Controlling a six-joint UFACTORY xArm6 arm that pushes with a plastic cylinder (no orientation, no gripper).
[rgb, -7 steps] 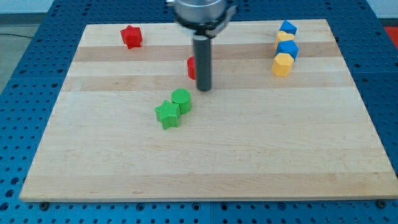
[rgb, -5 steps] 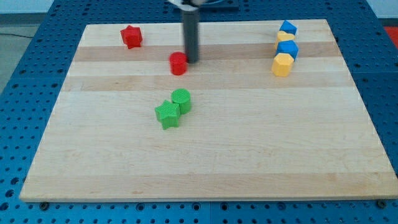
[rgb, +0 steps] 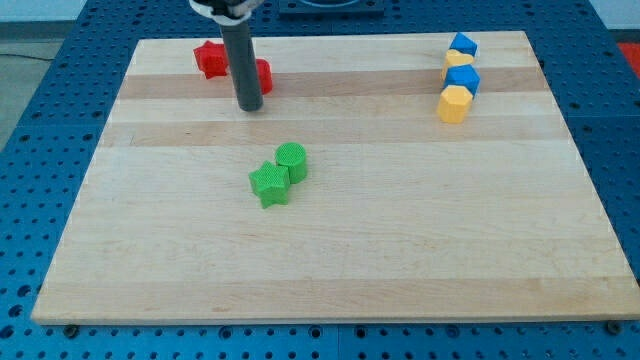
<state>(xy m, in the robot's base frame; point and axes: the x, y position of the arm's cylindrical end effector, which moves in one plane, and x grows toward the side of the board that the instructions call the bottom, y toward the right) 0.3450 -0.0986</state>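
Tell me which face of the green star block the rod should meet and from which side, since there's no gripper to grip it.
No grip is possible, only a push. The green star block touches the green cylinder on its upper right, so its free faces are toward the view's left and bottom. I'd judge a notch between points on the left side safest. My tip is away from it, beside the red block.
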